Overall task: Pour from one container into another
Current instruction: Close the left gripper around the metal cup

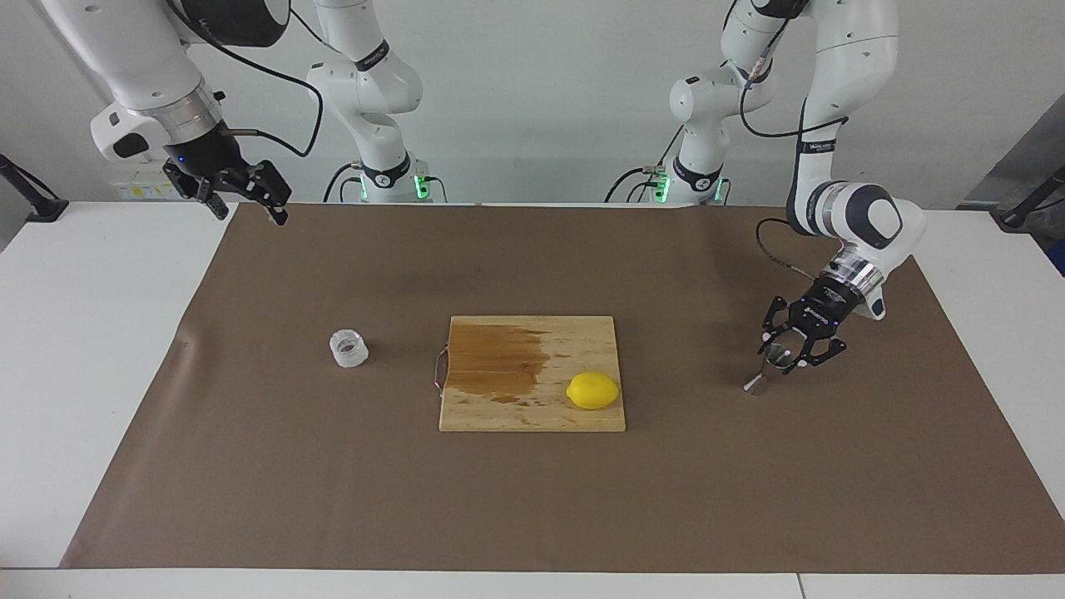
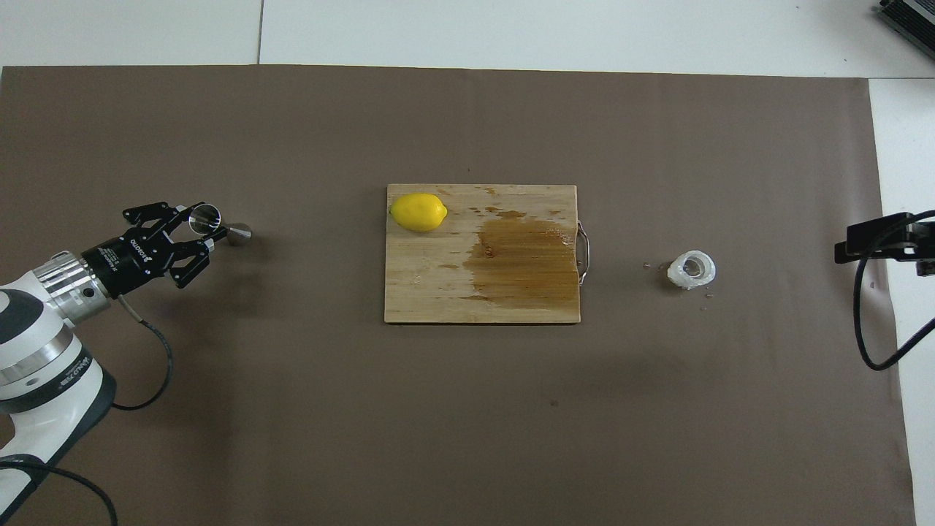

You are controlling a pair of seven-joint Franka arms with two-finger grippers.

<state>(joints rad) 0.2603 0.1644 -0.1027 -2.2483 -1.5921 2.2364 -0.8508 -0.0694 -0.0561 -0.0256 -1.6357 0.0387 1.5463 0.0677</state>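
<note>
Steel jigger (image 1: 767, 367) between left fingers (image 1: 766, 334)

Two glossy white, rounded arm casings end in silver wrist rings and black skeletal two-finger grippers, left (image 1: 785, 356) and right (image 1: 247, 202). Loose black cables trail along them; bases glow green.

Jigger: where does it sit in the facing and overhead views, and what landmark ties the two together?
Facing view: the jigger is at the picture's right, on the brown mat at the left arm's end, with the left gripper shut on its upper cup.
Overhead view: the jigger is at the picture's left, at the same gripper.
Shared landmark: the lemon on the cutting board, at the board's end toward the jigger.
</note>
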